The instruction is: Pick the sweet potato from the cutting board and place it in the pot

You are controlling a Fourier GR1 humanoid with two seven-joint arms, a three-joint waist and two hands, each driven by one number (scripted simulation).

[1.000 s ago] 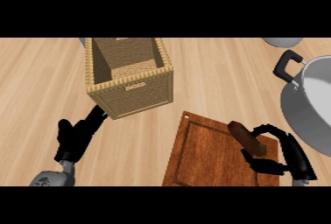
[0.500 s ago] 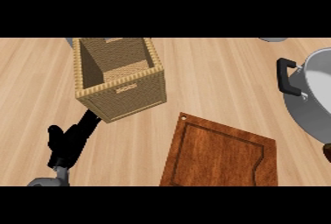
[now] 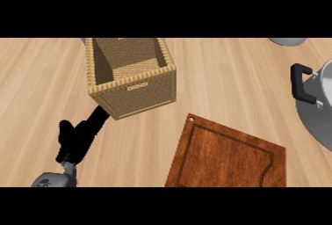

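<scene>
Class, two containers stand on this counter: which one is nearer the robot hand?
The woven basket, right by the left robot hand; the grey pot with the black handle sits far off at the right edge.

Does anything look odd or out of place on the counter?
Yes. The cutting board is bare: no sweet potato shows on it or anywhere else in view. The pot at the right edge is cut off, so its inside cannot be checked. The right hand is out of view.
</scene>
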